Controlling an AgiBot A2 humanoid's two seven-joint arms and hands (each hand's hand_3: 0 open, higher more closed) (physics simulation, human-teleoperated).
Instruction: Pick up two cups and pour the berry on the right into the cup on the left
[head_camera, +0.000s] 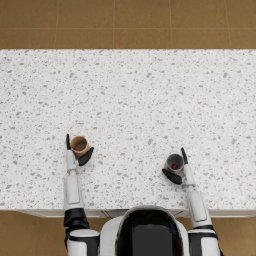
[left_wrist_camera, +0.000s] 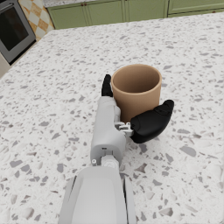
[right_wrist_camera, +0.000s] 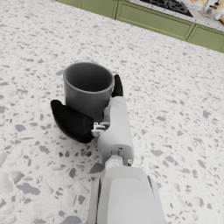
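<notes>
Dark left hand (head_camera: 76, 152) wraps the upright tan cup (head_camera: 79, 145); right hand (head_camera: 178, 170) wraps the upright grey cup (head_camera: 174, 162).

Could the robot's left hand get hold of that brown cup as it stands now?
Probably yes. The left robot hand already sits around the brown cup, dark fingers on both sides of its wall, and nothing on the speckled counter blocks it. Whether the grip is firm cannot be told.
</notes>
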